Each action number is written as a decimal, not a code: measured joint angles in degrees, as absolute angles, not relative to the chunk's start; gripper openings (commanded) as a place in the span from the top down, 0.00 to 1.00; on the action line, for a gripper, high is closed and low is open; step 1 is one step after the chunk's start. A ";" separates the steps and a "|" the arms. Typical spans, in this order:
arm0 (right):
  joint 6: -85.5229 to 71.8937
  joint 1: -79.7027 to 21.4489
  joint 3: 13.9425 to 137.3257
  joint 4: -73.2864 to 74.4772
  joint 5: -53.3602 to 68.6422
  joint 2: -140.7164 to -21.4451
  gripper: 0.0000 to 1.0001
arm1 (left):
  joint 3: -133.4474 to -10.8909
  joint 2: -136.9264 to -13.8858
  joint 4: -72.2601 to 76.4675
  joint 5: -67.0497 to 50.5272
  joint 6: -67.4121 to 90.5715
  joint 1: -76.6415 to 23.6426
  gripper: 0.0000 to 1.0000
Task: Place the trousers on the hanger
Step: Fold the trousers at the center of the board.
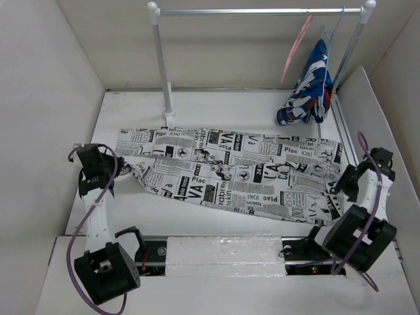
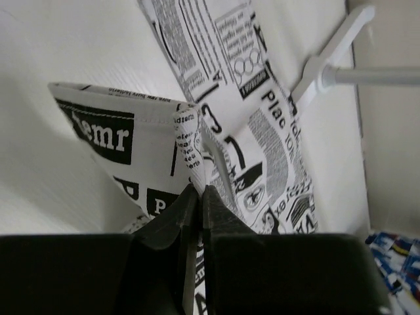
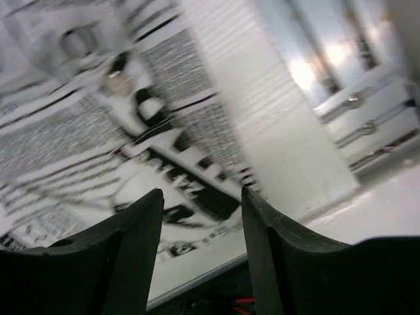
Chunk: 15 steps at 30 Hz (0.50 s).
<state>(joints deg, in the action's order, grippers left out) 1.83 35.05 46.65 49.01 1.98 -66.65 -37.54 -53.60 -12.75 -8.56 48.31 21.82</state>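
The trousers, white with black newspaper print, lie spread across the table from left to right. My left gripper is at their left end. In the left wrist view it is shut on a raised fold of the trousers. My right gripper is at their right end. In the blurred right wrist view it stands open over the edge of the trousers, with nothing between its fingers. The pink hanger hangs on the rail at the back right.
A white rack with a top rail and a left post stands at the back. A blue, white and red garment hangs from a pale blue hanger next to the pink one. White walls enclose the table.
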 measured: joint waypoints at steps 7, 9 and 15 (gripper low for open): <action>1.30 41.52 45.98 36.99 8.91 -77.65 0.32 | -37.67 -54.81 -15.88 -9.34 45.45 16.71 1.00; 2.76 41.17 46.04 34.63 12.78 -84.20 0.33 | -38.24 -55.81 -16.10 -9.69 45.06 16.73 1.00; 6.55 41.01 48.03 32.56 14.74 -87.50 0.71 | -38.85 -56.31 -16.10 -9.85 44.75 16.71 1.00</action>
<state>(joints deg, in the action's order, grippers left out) 6.55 41.01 48.03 32.56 14.74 -87.50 -38.85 -56.31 -16.10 -9.85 44.75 16.71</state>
